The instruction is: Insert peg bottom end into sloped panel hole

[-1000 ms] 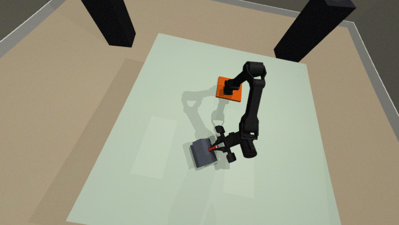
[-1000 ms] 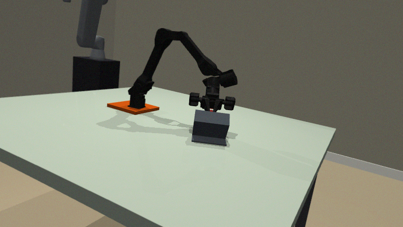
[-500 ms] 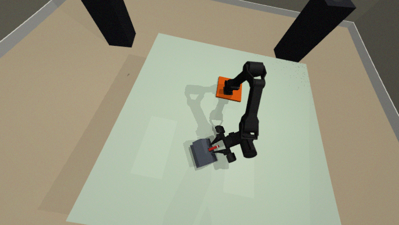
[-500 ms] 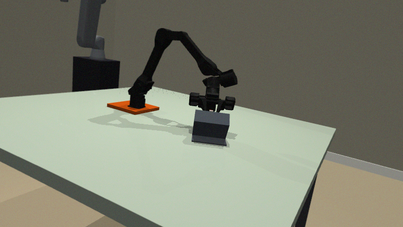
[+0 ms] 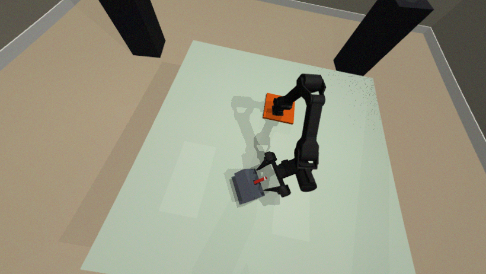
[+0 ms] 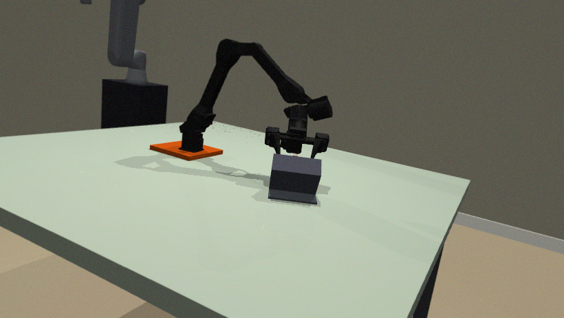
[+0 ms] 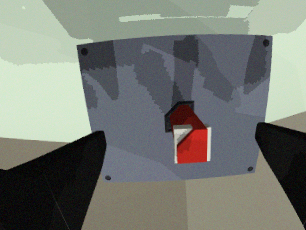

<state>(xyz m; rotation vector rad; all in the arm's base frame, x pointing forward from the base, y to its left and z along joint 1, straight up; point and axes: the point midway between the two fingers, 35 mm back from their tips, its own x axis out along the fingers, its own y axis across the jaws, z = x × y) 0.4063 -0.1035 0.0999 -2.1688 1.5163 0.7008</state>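
From the top, the red peg [image 5: 259,180] stuck out of the grey sloped panel [image 5: 247,187], its lower end in the hole, while the gripper [image 5: 264,177] stood spread wide around it. In the exterior view, the gripper [image 6: 296,151] hovered just above the panel [image 6: 294,177]. At the wrist, both fingers flanked the peg [image 7: 192,140] without touching it.

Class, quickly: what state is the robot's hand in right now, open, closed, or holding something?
Hand: open, fingers spread either side of the small red peg and clear of it; it holds nothing. The peg sits in the hole of the grey sloped panel.
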